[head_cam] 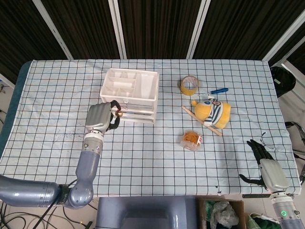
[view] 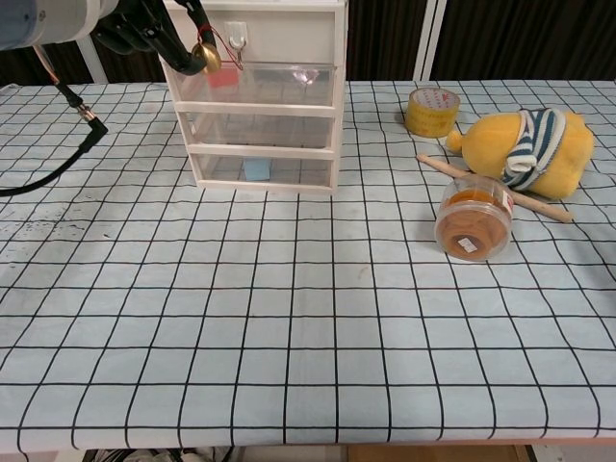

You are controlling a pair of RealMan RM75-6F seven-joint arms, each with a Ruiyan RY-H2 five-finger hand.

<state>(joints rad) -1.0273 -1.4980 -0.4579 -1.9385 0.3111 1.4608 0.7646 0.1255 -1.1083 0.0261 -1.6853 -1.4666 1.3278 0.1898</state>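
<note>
Left hand fingers curled, pinching; right hand spread, low.

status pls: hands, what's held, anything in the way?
Left hand pinches small brass bell at top-left front of white plastic drawer unit. Right hand open, resting at table edge. Nothing between bell and drawers.
</note>
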